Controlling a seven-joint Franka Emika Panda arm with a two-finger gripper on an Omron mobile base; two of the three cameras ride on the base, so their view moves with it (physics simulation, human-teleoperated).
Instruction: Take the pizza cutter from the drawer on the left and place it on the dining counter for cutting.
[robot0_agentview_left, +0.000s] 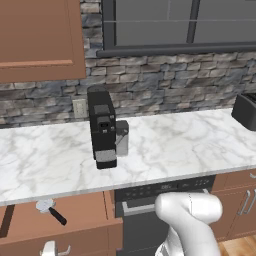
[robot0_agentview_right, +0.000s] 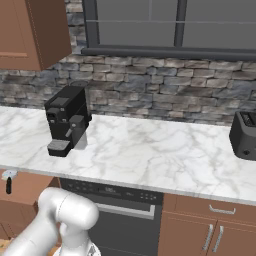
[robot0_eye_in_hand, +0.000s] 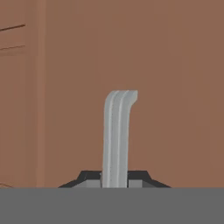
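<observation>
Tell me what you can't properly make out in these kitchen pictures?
- Drawer: left base view, the picture's bottom and left edges cut it off.
- Pizza cutter: right base view, barely showing at the left edge.
- Gripper: hand view, shut on the drawer handle; the fingertips barely show at the bottom.
- Toaster: cut off by the right edge in both base views.
- Dishwasher: the arm covers part of it.

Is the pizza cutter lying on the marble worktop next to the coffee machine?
No, the pizza cutter lies in the open drawer below the worktop.
</observation>
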